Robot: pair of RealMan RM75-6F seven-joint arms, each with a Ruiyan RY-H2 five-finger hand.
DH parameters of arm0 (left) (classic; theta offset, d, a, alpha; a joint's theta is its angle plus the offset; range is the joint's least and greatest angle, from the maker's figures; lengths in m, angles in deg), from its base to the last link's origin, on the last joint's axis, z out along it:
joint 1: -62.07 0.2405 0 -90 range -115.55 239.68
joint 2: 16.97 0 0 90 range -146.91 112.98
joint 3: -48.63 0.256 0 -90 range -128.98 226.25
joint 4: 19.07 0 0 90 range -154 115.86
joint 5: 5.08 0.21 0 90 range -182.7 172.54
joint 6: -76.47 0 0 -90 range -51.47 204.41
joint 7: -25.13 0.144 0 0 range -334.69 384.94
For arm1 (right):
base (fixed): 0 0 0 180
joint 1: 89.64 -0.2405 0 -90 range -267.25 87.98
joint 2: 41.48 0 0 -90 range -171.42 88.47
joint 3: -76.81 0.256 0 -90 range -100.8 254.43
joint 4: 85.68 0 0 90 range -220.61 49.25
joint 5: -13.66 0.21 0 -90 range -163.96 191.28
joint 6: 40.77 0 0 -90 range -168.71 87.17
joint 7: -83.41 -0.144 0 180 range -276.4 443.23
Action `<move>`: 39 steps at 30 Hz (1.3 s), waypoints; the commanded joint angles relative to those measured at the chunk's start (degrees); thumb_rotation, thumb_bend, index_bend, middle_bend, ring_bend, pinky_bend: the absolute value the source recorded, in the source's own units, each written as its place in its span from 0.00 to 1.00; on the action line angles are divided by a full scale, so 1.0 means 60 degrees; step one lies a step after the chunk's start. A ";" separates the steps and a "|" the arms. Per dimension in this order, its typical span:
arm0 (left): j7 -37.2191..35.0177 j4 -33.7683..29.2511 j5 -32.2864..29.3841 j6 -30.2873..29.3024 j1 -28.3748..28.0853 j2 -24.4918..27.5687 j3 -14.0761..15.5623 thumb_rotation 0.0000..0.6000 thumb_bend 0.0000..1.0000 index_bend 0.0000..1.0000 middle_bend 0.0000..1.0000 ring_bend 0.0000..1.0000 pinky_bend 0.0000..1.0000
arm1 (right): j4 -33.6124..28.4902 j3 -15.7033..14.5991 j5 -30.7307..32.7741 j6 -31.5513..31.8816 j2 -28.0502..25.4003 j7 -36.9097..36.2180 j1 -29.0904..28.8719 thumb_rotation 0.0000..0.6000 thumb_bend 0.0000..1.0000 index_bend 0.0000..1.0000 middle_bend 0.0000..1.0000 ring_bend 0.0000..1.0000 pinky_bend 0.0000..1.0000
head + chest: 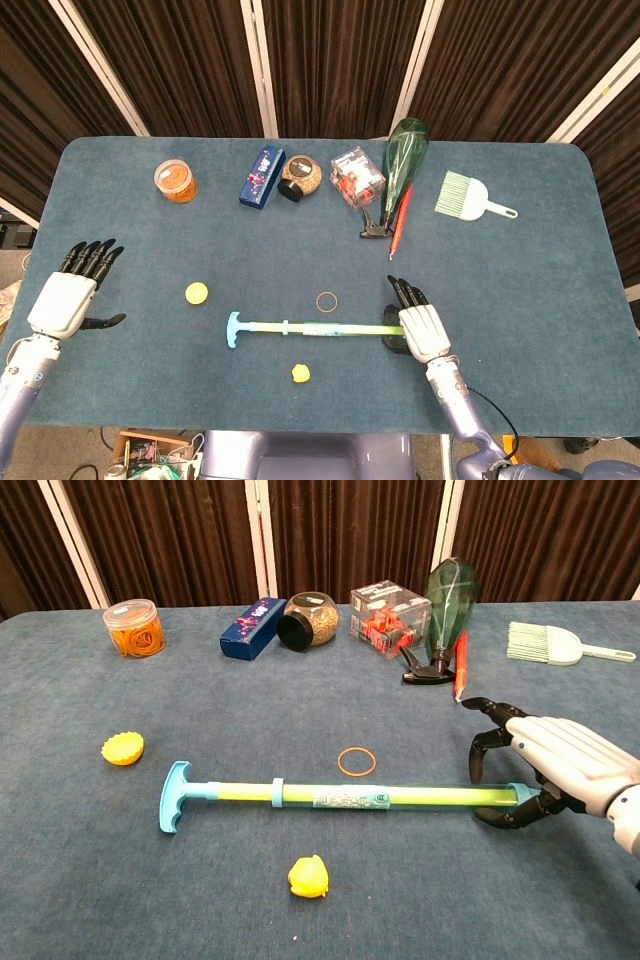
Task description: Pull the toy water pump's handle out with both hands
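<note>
The toy water pump (320, 328) lies flat across the near middle of the table, with its blue T-handle (233, 329) at the left end. The chest view shows the same handle (174, 796) and the clear tube with a green rod (390, 797). My right hand (422, 332) sits at the tube's right end. Its fingers (482, 748) arch over the tip and the thumb lies on the near side, not closed around it. My left hand (65, 300) hovers open by the table's left edge, far from the handle, and appears only in the head view.
A rubber band (327, 300), a yellow cap (196, 293) and a small yellow piece (300, 373) lie near the pump. Along the back stand an orange jar (175, 180), blue box (262, 177), tipped jar (300, 176), clear box (357, 176), green bottle (405, 160), red pen (400, 222) and brush (470, 197).
</note>
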 commanded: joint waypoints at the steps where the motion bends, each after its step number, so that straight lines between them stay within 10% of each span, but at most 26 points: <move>1: -0.0039 0.0042 -0.0038 -0.0001 -0.0001 -0.0013 0.0001 1.00 0.00 0.00 0.00 0.00 0.04 | -0.0002 -0.0008 0.0008 0.0009 0.0000 -0.0006 -0.0020 1.00 0.35 0.52 0.00 0.00 0.15; 10: -0.0116 0.0153 -0.0115 -0.0004 -0.0007 -0.0032 0.0046 1.00 0.00 0.00 0.00 0.00 0.04 | -0.0019 -0.0122 0.0153 -0.0176 -0.0009 -0.0028 -0.0075 1.00 0.46 0.58 0.00 0.00 0.15; 24: -0.0212 0.0252 -0.0206 -0.0137 0.0055 -0.0038 0.0083 1.00 0.00 0.00 0.00 0.00 0.04 | -0.0491 -0.0068 0.0441 -0.0158 -0.0211 -0.0075 -0.0043 1.00 0.76 0.99 0.01 0.00 0.15; 39: -0.2217 0.1191 0.0110 0.0701 -0.0650 -0.1596 0.0239 1.00 0.13 0.33 0.00 0.00 0.04 | -0.2402 -0.0019 0.0331 0.0726 -0.1306 0.0785 0.0246 1.00 0.77 1.00 0.04 0.00 0.15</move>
